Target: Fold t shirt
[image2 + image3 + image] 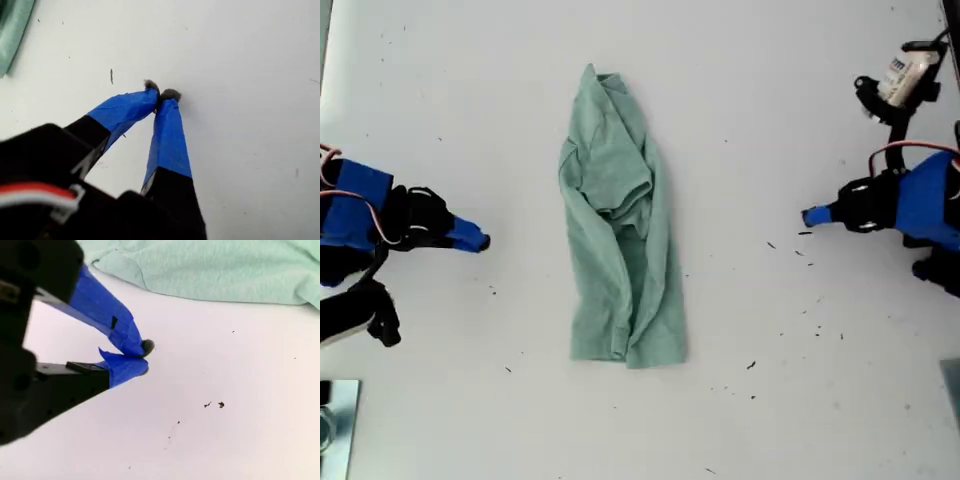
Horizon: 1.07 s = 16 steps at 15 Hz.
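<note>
A matte white counter (800, 90), flecked with dark specks, is seen bearing the t shirt (618, 225), a soft sage-green cloth folded into a long rumpled strip at its middle. Both blue-taped pincers, first (161, 94) and second (145, 358), are clenched on nothing, apart from it.

Bright, even light floods the plain white tabletop (440, 100); shadows faint and soft. Both wrist views blur the near black housings; overhead stays sharp.
</note>
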Available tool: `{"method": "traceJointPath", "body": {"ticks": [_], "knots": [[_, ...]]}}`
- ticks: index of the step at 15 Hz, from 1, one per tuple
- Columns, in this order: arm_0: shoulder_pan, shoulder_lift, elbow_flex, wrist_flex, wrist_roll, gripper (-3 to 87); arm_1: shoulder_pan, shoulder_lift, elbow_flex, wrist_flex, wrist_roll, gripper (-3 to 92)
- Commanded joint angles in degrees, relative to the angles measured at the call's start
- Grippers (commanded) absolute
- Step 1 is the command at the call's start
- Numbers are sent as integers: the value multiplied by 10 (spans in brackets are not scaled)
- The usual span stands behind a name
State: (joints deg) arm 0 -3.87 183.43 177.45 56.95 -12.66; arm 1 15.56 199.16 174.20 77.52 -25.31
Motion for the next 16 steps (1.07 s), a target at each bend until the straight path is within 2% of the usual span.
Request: {"method": "traceJointPath", "body": {"ticks": [1, 2, 3, 6, 7, 9, 10, 14, 16], "knots": [[41, -239, -261, 54, -6, 154, -47, -213, -203, -21, 53, 161], [66, -370, -402, 84, 4, 231, -88, -399, -373, -2, 67, 252], [86, -483, -531, 101, 26, 248, -123, -551, -541, 13, 59, 284], [130, -788, -875, 185, 69, 277, -200, -947, -1023, 148, 55, 326], [143, -863, -962, 200, 76, 279, -214, -1040, -1133, 174, 56, 338], [160, -987, -1113, 248, 83, 288, -232, -1114, -1207, 175, 66, 346], [163, -1016, -1143, 253, 89, 290, -236, -1118, -1202, 166, 69, 342], [148, -1063, -1145, 263, 98, 300, -246, -1154, -1200, 152, 78, 336], [133, -1103, -1145, 249, 102, 307, -250, -1196, -1187, 125, 84, 336]]}}
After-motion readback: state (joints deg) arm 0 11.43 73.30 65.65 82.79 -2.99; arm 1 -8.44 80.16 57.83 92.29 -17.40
